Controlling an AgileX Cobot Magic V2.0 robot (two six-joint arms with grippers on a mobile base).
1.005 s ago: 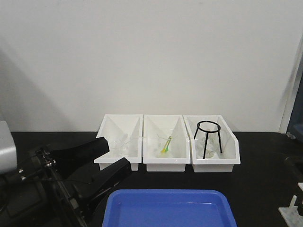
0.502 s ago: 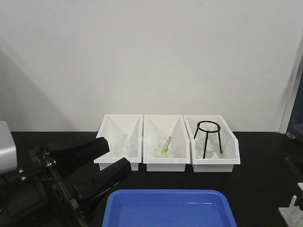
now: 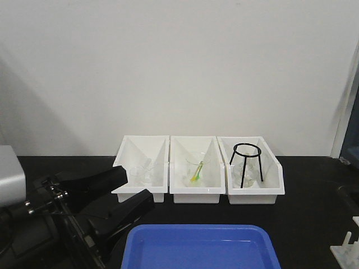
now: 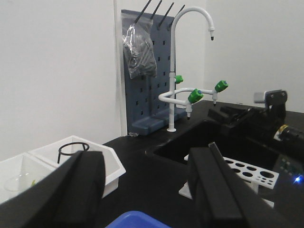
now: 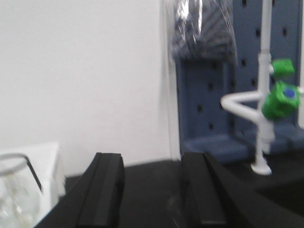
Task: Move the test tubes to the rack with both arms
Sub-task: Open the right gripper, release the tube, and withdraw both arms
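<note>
White plastic rack (image 4: 247,172) is seen near the surface's (image 3: 314,218) right edge, empty of tubes. Left end effector (image 3: 134,188) is held apart over the front-left corner; right end effector (image 5: 154,190) is likewise apart, nothing gripped.

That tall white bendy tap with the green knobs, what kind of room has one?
Probably a science lab: the white gooseneck tap over a black sink, the white holed test tube rack, and the black wire tripod.

Three bins (image 3: 199,193) sit side by side at the back of the worktop (image 3: 314,218), tripod (image 3: 247,163) in the right one. Tray (image 3: 199,246) sits in front, rack (image 3: 346,249) off to its right.
</note>
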